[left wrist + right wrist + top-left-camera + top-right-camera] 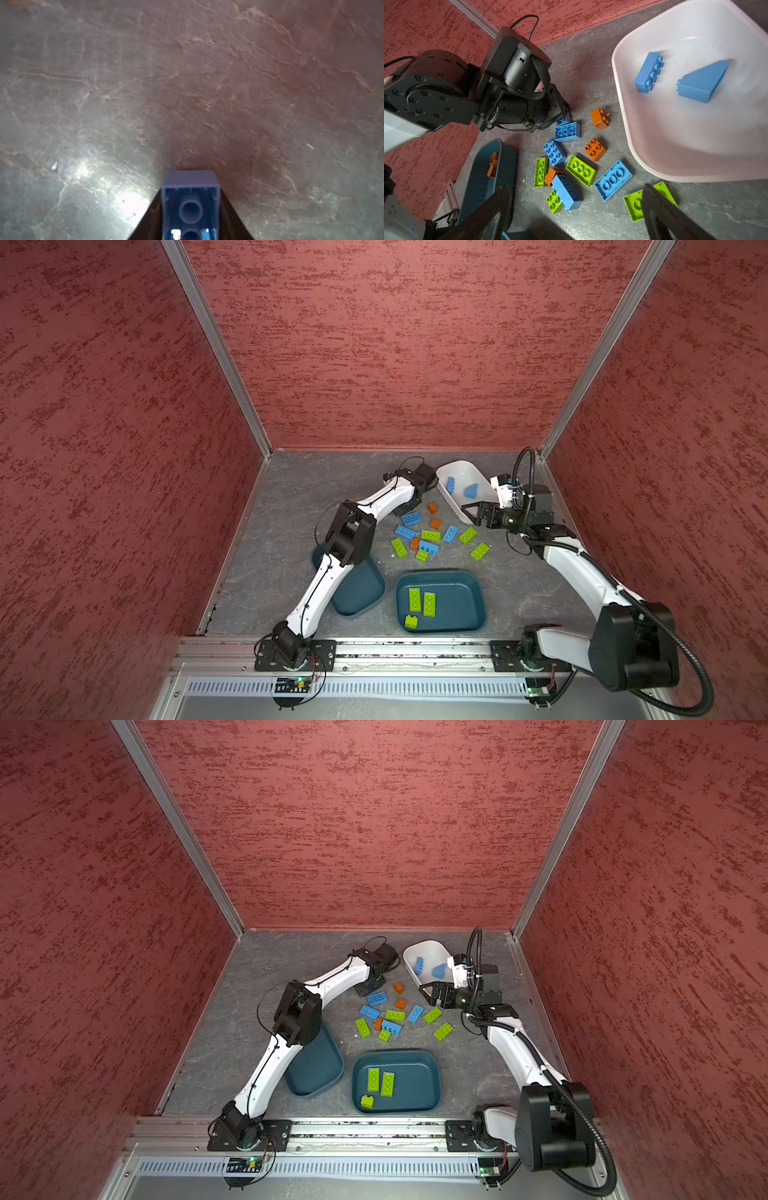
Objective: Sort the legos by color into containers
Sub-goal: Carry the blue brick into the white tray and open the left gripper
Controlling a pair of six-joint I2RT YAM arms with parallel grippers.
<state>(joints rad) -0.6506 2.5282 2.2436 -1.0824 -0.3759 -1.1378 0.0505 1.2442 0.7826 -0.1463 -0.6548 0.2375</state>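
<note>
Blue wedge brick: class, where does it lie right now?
The wedge lies inside the white tub at the back right in a top view, just right of a blue rectangular brick.

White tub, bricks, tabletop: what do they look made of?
The white tub looks like smooth, slightly glossy plastic: soft highlight on its wall. The bricks look like hard moulded plastic, semi-gloss, with crisp studs and hollow undersides. The tabletop is grey, veined, with a sheen: stone or printed laminate, I cannot tell.
</note>
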